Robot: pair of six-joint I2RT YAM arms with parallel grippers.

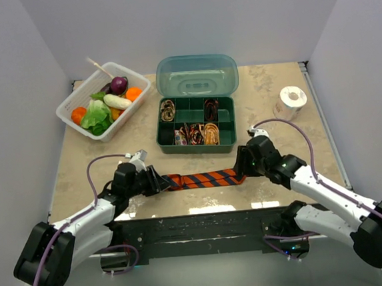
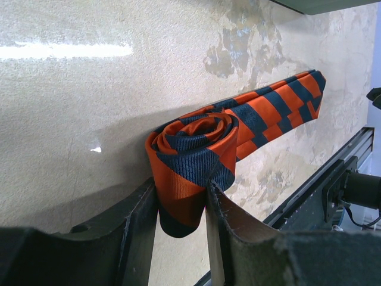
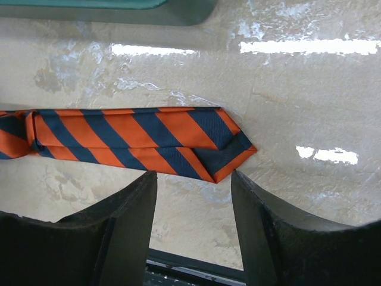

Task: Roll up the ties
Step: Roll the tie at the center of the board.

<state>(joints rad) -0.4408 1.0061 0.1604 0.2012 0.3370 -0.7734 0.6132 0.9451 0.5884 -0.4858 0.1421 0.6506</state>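
The setting was a robotics lab test cell. Plain white panels (image 1: 12,85) enclosed a marble-patterned table (image 1: 266,89) on three sides. A left arm (image 1: 84,222) and a right arm (image 1: 329,194) were bolted to a black rail (image 1: 205,232) at the near edge, with purple cables (image 1: 95,161) exposed. Staged props included a basket (image 1: 68,111) of vegetables (image 1: 97,114), a compartment box (image 1: 195,149), a tape roll (image 1: 293,98) and a tie (image 1: 204,179).
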